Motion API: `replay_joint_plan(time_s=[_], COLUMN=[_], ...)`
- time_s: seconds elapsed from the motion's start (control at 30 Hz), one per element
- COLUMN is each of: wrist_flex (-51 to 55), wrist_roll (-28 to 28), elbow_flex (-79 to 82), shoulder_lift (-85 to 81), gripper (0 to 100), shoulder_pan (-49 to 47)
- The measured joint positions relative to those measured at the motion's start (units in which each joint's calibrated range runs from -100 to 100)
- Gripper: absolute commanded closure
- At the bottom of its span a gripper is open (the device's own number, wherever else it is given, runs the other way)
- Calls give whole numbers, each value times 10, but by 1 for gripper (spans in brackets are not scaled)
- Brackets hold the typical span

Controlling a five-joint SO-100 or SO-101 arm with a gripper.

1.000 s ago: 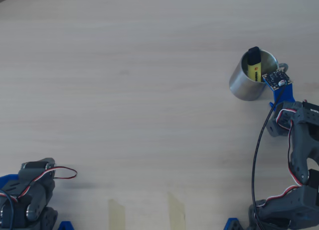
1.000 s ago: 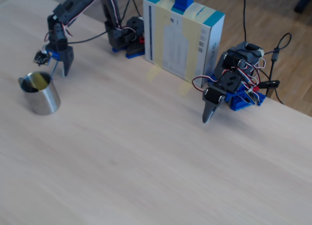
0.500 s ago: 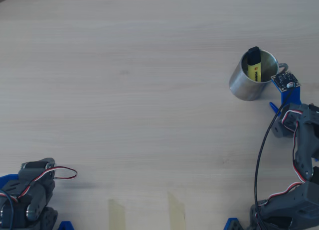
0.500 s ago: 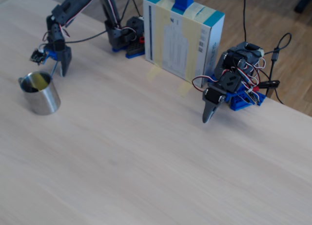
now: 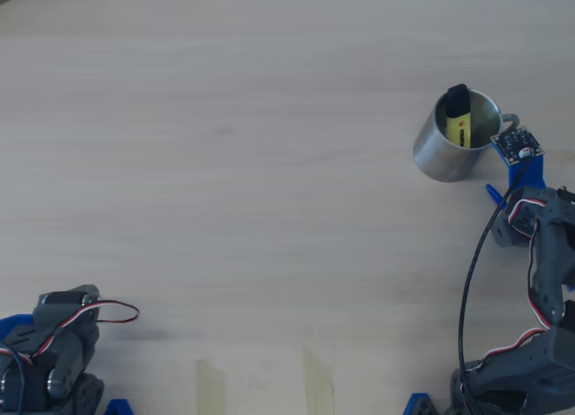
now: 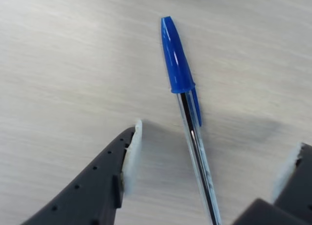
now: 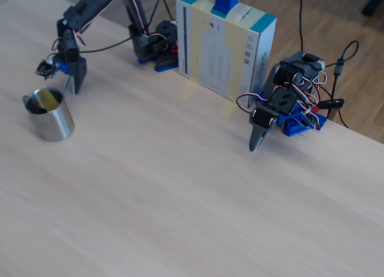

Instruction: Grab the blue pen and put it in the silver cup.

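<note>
The pen (image 6: 187, 108) lies flat on the tabletop between the gripper's (image 6: 209, 161) two spread fingers, touching neither, its blue cap pointing away from the wrist camera and its clear barrel running back under the gripper body; the fingers are parted wide with their pale pads on either side of the barrel, which looks to me like a line-up for closing across it. Nothing is held yet. From overhead, only a sliver of blue shows beside the arm, just off the cup (image 5: 446, 150) near the table's right edge, so the pen is almost wholly hidden beneath the gripper there. The cup stands upright, handle toward the arm, close enough for a short lift to carry the pen over its rim. A yellow highlighter (image 5: 457, 119) already leans inside it. In the fixed view the pen shows as a thin blue line. The barrel's far end is cut off at the wrist view's bottom edge.
</note>
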Motion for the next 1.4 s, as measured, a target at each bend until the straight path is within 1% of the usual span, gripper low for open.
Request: replay_joint_plan(time_s=[0.37, 0.43, 0.53, 0.6, 0.83, 0.97, 1.13, 1.27, 1.4], wrist_flex=[-6, -8, -8, -8, -27, -27, -37, -40, -40], wrist_roll=[0, 0, 0, 0, 1, 1, 1, 1, 1], elbow_flex=[5, 5, 5, 5, 7, 8, 8, 8, 8], shoulder_lift=[0, 0, 0, 0, 0, 0, 0, 0, 0], gripper=[58, 63, 73, 76, 77, 82, 83, 88, 89], shoulder_pan=[0, 0, 1, 2, 3, 3, 3, 3, 3])
